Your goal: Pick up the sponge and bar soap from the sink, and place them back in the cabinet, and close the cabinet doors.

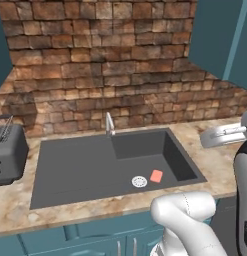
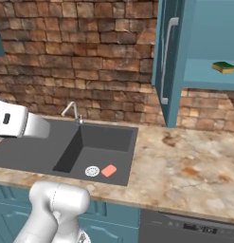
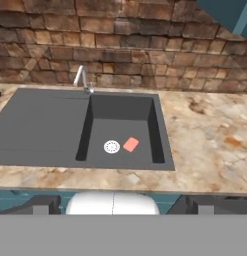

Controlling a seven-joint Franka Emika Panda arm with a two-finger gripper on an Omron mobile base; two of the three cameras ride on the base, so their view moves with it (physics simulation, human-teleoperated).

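Spread wide, the fingers hover empty above the counter's front edge. Bar soap lies in the sink beside the drain; the sponge rests on the open cabinet's shelf.

We see a speckled stone counter holding a dark grey sink; in its basin a pink bar soap lies just beside the white drain. A toaster stands on the counter's left. On the cabinet shelf rests a sponge.
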